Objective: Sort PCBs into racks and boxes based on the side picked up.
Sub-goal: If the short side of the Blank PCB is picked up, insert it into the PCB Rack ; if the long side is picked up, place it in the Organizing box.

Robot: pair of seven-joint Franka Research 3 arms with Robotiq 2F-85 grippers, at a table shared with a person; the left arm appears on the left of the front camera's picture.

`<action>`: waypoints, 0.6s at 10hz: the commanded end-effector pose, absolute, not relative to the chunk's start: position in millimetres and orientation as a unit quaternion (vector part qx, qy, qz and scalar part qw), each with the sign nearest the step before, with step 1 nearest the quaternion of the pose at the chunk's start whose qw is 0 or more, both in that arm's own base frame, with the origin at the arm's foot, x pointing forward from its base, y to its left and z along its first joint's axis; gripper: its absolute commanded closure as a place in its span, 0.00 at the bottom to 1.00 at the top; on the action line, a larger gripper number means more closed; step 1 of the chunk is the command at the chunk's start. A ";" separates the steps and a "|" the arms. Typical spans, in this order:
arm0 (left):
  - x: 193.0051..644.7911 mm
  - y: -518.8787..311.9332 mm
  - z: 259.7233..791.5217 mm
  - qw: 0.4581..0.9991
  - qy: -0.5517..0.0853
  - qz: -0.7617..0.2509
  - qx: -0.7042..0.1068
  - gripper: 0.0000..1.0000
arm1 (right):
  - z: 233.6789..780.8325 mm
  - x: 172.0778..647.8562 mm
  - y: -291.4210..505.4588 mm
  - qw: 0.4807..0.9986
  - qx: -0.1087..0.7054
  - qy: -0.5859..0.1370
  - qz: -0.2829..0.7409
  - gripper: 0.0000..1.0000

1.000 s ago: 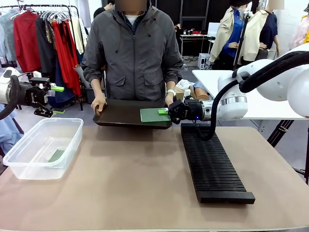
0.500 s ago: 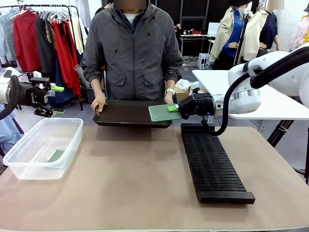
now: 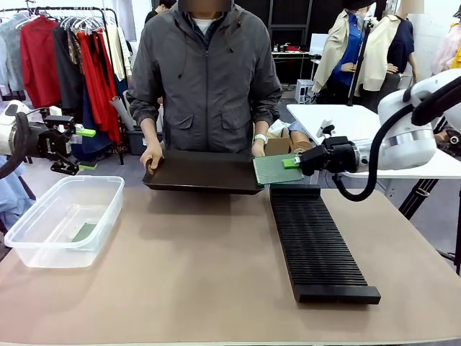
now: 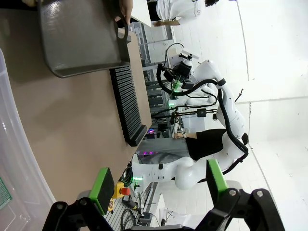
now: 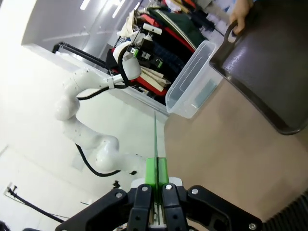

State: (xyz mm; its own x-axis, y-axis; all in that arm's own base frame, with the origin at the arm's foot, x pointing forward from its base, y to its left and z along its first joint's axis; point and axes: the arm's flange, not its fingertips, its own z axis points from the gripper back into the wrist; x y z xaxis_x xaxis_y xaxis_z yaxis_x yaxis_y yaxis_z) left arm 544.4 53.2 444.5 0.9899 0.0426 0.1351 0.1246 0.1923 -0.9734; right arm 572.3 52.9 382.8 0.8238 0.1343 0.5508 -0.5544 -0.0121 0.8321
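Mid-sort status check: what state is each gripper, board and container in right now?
left gripper: open, holding nothing.
right gripper: shut on the held PCB.
held PCB: in the air at the tray's right end.
tray: held in the person's hands.
rack: on the table, no boards slotted.
clear box: open-topped.
boxed PCB: lying flat inside.

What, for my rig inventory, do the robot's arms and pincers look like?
The left arm and right arm are glossy white with rounded joints, each trailing a thick black cable. The left pincer and right pincer are black, with green pads.
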 end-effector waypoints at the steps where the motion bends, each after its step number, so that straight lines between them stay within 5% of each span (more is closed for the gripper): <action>1: 543.9 53.3 446.4 0.770 -0.066 -0.027 -0.634 0.00 | 379.3 560.3 32.6 0.673 0.650 -0.204 0.289 1.00; 6: 543.9 53.3 446.4 0.770 -0.066 -0.027 -0.634 0.00 | 348.3 587.8 -27.4 0.675 0.586 -0.287 0.345 1.00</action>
State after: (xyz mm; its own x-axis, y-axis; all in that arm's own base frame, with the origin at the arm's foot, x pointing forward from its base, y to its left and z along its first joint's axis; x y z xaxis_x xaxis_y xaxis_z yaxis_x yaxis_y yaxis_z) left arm 544.4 53.3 444.5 0.9899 0.0427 0.1352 0.1246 0.1923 -0.9734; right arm 577.0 -21.6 356.3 0.6293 0.0897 0.7720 -0.7771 0.0618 0.6263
